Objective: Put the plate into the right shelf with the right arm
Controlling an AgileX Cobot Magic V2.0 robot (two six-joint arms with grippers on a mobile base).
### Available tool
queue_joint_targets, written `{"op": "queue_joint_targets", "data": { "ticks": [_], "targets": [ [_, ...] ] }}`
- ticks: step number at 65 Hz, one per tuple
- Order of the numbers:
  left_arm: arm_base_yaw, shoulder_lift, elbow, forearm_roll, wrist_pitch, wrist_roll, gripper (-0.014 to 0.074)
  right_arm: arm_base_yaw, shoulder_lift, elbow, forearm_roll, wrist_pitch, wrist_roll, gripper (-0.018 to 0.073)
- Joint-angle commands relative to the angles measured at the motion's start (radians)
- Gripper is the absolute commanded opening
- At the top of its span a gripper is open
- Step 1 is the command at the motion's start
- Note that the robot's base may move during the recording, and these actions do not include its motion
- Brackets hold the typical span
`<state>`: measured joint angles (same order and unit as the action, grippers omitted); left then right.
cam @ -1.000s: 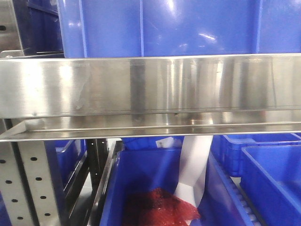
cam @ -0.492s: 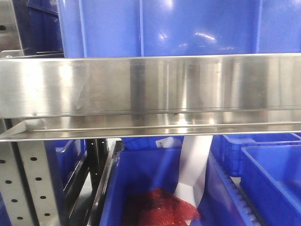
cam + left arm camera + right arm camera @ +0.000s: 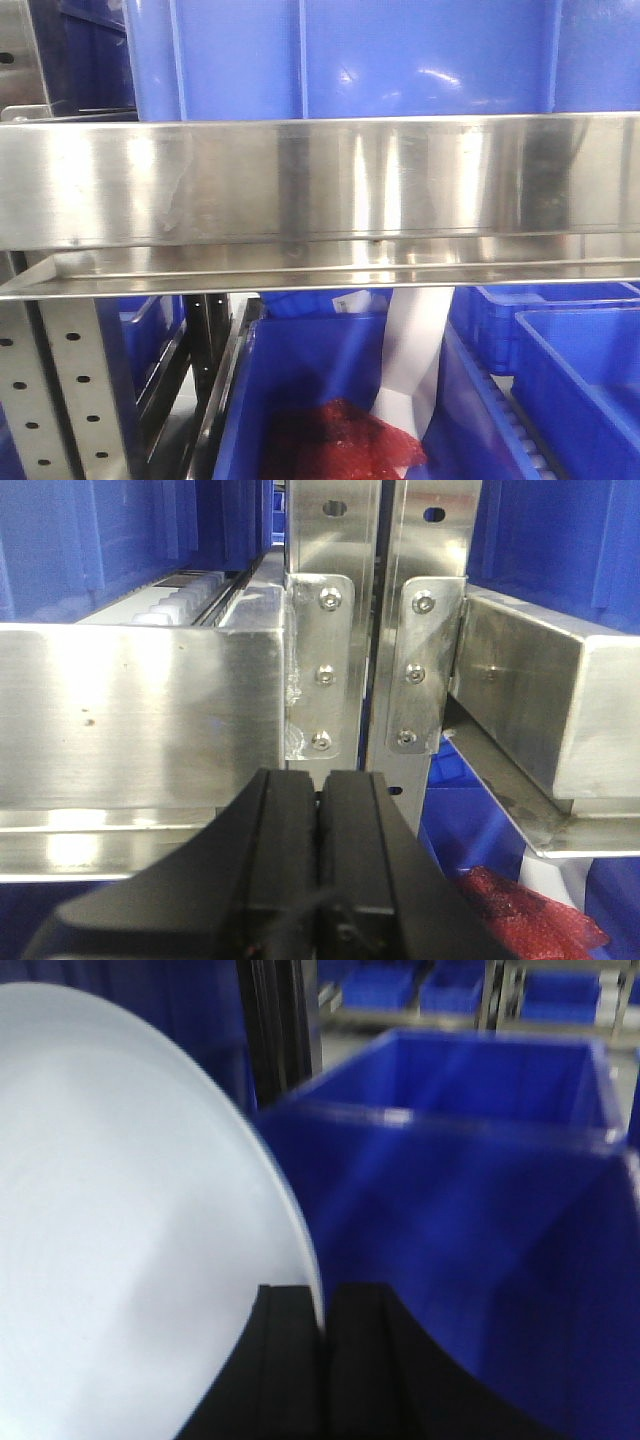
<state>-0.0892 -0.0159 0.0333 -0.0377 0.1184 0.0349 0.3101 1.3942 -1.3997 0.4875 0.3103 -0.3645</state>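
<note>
The white plate fills the left half of the right wrist view. My right gripper is shut on its rim and holds it on edge. An open blue bin, blurred, stands just beyond and to the right of the plate. In the front view a white shape shows below the steel shelf rail; I cannot tell whether it is the plate. My left gripper is shut and empty, in front of the shelf's steel uprights. Neither gripper shows in the front view.
A blue bin sits on the rail's shelf. Below it are a blue bin holding a red mesh item and more bins at the right. A perforated steel post stands at the left. The red item also shows in the left wrist view.
Reflections on the rail have shifted. Everything else in the front view is unchanged.
</note>
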Motion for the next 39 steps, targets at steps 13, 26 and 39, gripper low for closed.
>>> {"op": "queue_joint_targets", "data": {
  "ticks": [13,26,39],
  "targets": [
    [-0.005,-0.005,0.008,-0.004,-0.086,-0.003,-0.0047,-0.001,-0.009,-0.045,0.004,-0.027,-0.003,0.0604],
    [-0.005,-0.005,0.008,-0.004,-0.086,-0.003,-0.0047,-0.001,-0.037,-0.046,0.004,0.017,-0.003,0.0631],
    [-0.005,-0.005,0.008,-0.004,-0.086,-0.003,-0.0047,-0.041,-0.158,-0.046,0.004,0.119,-0.003,0.0546]
  ]
}}
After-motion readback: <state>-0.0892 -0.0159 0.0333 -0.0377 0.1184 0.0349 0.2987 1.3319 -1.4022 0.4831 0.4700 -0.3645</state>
